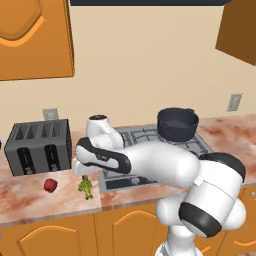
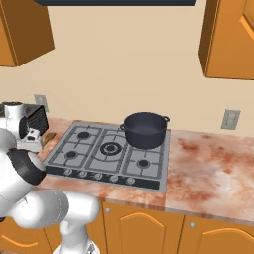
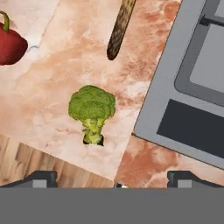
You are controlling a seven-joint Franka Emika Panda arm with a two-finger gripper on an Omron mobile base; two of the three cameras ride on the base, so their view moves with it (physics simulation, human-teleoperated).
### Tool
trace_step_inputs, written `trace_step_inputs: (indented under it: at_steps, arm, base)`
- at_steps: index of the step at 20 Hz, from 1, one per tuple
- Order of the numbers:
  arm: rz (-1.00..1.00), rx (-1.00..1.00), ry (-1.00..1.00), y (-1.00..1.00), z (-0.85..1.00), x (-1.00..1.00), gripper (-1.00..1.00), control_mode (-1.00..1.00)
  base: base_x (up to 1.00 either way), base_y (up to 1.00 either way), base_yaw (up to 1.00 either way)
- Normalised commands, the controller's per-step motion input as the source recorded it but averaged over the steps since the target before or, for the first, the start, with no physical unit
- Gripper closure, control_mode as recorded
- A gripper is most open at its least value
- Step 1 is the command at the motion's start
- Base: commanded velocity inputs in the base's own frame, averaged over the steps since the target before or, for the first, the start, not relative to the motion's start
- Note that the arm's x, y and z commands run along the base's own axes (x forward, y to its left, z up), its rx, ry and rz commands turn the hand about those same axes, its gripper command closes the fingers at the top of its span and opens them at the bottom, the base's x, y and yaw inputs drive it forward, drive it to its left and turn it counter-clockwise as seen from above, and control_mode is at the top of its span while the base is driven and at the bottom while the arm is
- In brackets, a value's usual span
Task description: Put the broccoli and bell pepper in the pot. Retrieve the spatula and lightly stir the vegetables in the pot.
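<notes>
The green broccoli [image 3: 92,109] lies on the marbled counter just left of the stove, stalk toward the counter's front edge, and it appears again as the broccoli [image 1: 86,188]. My gripper [image 3: 113,178] hangs right above it, open, with nothing between its fingertips [image 3: 41,177]; from the left base camera the gripper [image 1: 84,177] is just over the floret. The red bell pepper [image 1: 50,185] sits a little to the left, seen close up as the bell pepper [image 3: 9,43]. The spatula's brown wooden handle [image 3: 120,28] lies beyond the broccoli. The dark pot [image 1: 177,124] stands on the stove's back right burner, also seen as the pot [image 2: 145,129].
A grey toaster [image 1: 39,146] stands at the back left of the counter. The gas stove [image 2: 109,149] lies to the right of the broccoli, its edge [image 3: 151,113] close by. Wooden cabinets [image 1: 35,37] hang above, and the counter's front edge [image 3: 52,153] is near the stalk.
</notes>
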Motion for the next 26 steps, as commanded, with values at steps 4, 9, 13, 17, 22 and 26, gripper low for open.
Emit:
trace_step_inputs:
  at_steps: [4,9,13,17,22,26]
  arm:
    - [0.0,0.0,0.0,0.47,-0.79,0.03,-1.0,-1.0]
    - [0.0,0.0,-0.01,0.19,-0.36,0.15,-1.0,-1.0]
    - [0.0,0.0,0.0,0.06,-0.22,0.19,-1.0,-1.0]
    - [0.0,0.0,0.0,0.18,-0.21,0.13,-1.0,-1.0]
    - [0.0,0.0,0.0,0.15,-0.21,0.08,-1.0,-1.0]
    - [0.0,0.0,0.0,0.11,-0.28,0.02,-1.0,-1.0]
  base:
    - [0.0,0.0,0.0]
    - [0.0,0.0,0.0]
    - [0.0,0.0,0.0]
    - [0.0,0.0,0.0]
    - [0.0,0.0,0.0]
    - [0.0,0.0,0.0]
